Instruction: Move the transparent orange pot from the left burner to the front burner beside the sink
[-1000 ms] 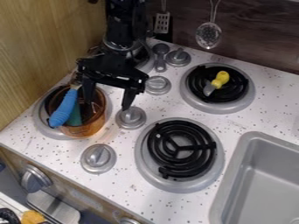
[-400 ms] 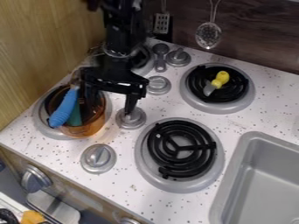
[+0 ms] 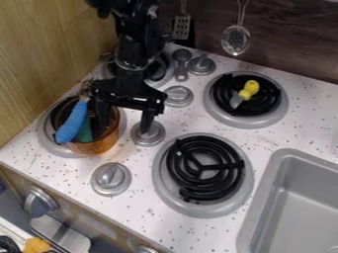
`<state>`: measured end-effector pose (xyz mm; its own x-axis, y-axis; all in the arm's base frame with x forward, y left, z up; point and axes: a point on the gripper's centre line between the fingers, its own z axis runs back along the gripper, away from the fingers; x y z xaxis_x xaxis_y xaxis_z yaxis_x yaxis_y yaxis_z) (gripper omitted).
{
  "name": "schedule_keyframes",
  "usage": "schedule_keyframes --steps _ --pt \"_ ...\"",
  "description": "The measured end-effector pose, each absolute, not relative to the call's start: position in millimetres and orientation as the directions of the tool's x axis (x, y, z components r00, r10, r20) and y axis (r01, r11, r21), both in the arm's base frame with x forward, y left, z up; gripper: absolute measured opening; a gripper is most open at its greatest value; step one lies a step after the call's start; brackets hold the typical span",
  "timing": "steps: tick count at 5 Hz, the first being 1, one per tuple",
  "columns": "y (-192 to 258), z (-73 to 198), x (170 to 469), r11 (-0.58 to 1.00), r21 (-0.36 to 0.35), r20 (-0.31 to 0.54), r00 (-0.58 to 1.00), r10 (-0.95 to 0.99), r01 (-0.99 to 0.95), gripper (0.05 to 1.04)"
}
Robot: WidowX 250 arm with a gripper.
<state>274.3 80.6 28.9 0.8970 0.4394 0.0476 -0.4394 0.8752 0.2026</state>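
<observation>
While gripper [image 3: 124,125] straddles near rim of pot [image 3: 99,147], fingers apart, likely lining up; next move needs clearance from knob [image 3: 151,138].

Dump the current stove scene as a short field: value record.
gripper: open, straddling the pot's right side
pot: copper-coloured, on a left burner
pot contents: blue-handled utensil, leaning on rim
near right finger: grey knob
back-right burner: yellow-handled utensil
wall: slotted spatula, perforated spoon
right edge: grey sink
</observation>
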Motion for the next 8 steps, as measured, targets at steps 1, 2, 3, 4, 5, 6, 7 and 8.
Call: schedule_keyframes --steps 1,2,3,4,5,6,7,8 --pt "82.7 26.3 271.5 0.873 0.209 0.051 0.896 0.44 -0.441 0.669" --pt "84.5 24.3 270.0 0.865 0.222 0.065 0.892 0.447 -0.45 0.368" --pt "83.8 24.0 270.4 0.874 0.216 0.06 0.9 0.432 -0.435 0.158" --pt "82.8 24.1 271.9 0.876 0.208 0.065 0.9 0.431 -0.435 0.082" --pt "74.3 28.8 276.4 0.869 0.221 0.112 0.897 0.428 -0.442 0.082" --pt "65.4 35.4 276.2 0.86 0.232 0.123 0.891 0.438 -0.455 0.082" --pt "49.2 44.8 278.2 0.845 0.222 0.141 0.873 0.467 -0.487 0.082" --pt "29.5 54.7 284.0 0.823 0.192 0.12 0.845 0.521 -0.535 0.082"
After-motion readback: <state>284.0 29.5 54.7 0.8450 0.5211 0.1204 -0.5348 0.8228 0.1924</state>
